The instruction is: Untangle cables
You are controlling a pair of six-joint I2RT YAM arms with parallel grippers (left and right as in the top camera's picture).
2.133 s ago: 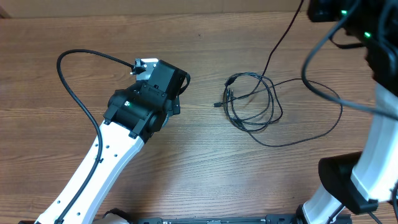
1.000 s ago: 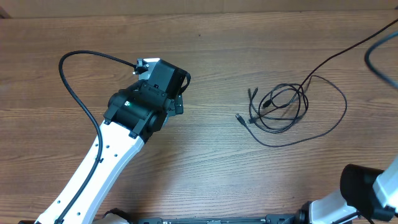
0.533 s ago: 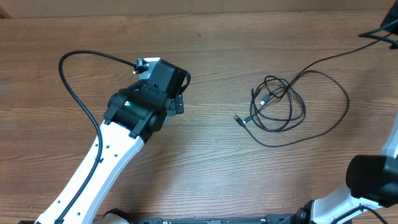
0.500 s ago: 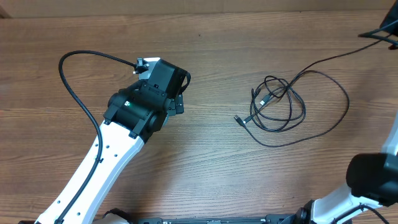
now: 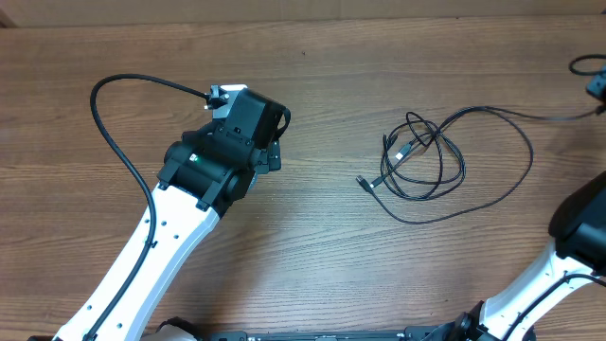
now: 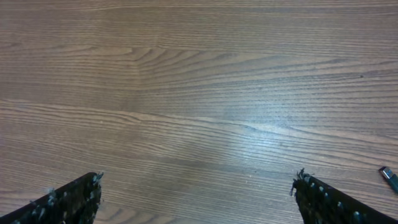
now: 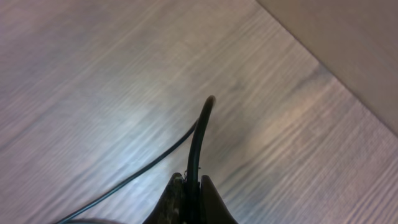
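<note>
The cables (image 5: 422,163) lie as a loose tangle of thin black loops on the wood table right of centre, small plug ends at the left side (image 5: 364,183). One strand (image 5: 530,114) runs from the tangle to the right edge, where my right gripper (image 5: 598,87) holds it. In the right wrist view the gripper (image 7: 193,178) is shut on that black cable (image 7: 200,134), which arches up and trails away to the lower left. My left gripper (image 5: 273,142) hovers left of the tangle, open. Its fingers (image 6: 74,199) stand wide apart over bare wood, and a plug end (image 6: 388,177) shows at the right edge.
The left arm's own thick black cable (image 5: 104,123) loops out over the left part of the table. The right arm's white link (image 5: 568,256) stands at the lower right. A paler surface (image 7: 348,43) borders the table beyond the right gripper.
The right gripper has carried its strand toward the right edge, dragging the tangle rightward. In the last half second the gripper has shifted nearer and the tangle has stayed put. The left arm has not moved.
</note>
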